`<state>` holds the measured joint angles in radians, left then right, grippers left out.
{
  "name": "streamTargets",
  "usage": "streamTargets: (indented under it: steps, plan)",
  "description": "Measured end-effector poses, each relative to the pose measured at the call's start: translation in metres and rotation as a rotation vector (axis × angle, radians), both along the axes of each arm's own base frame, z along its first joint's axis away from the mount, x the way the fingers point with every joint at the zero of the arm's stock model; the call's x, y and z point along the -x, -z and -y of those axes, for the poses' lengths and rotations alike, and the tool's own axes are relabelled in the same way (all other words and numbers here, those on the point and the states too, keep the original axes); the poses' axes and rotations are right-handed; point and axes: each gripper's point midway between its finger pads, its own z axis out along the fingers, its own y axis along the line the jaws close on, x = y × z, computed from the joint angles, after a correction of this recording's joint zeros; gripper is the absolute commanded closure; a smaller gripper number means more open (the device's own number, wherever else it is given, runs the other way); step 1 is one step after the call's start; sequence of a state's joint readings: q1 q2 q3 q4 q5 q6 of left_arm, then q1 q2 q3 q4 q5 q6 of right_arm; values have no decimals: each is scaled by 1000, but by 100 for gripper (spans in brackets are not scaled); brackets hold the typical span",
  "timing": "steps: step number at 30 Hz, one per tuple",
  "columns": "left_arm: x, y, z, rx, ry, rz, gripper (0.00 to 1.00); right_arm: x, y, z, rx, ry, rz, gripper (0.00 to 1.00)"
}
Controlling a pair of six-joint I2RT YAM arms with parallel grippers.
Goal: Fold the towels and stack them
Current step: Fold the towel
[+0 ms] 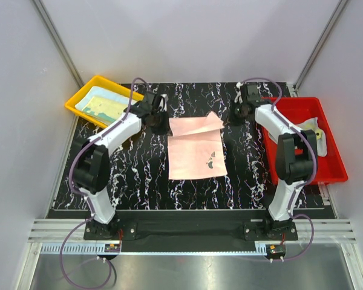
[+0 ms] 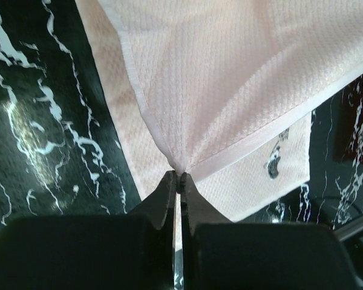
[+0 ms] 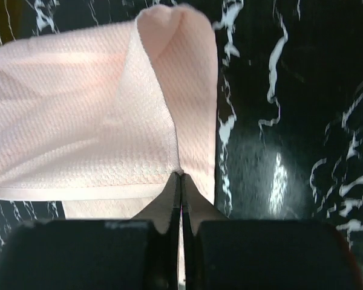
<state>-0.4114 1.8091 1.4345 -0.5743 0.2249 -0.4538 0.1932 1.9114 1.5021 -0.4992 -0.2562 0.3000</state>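
Black marble tabletop [image 1: 139,175] with white veins, plain grey walls all round. In close: the left gripper [image 2: 178,176] has its fingers pressed together, pinching a hemmed corner of the pale pink waffle-weave towel [image 2: 242,90]. The right gripper [image 3: 180,176] is clamped tight too, nipping the towel's other far corner. That far strip sits raised and doubled over the rest of the towel, which lies flat mid-table, with a dark teal mark [image 1: 213,158] near its right edge. Left of the towel, a yellow plastic tray [image 1: 78,99] holds a pale blue-and-yellow towel [image 1: 106,104]. Right of it, a red plastic tray [image 1: 336,163] holds a pale cloth [image 1: 320,130].
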Motion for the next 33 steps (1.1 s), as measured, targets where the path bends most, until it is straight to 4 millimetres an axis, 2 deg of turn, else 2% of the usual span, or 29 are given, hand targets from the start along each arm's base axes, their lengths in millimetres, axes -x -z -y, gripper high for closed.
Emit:
streamTargets:
  steps: [7,11,16,22,27,33]
  plan:
    - [38,-7,5,12,43,-9,100,59,4,5,-16,-22,-66,100]
    - [49,-7,10,-1,61,-14,100,80,9,7,-25,-31,-91,100]
    - [86,12,10,-33,82,-55,100,112,19,6,-33,-35,-134,100]
    - [128,41,6,-70,94,-119,100,154,44,7,-28,-33,-221,100]
    - [133,51,3,-75,79,-134,100,167,56,4,-39,-40,-256,100]
    - [133,45,4,-63,71,-110,100,166,53,-1,-44,-54,-233,100]
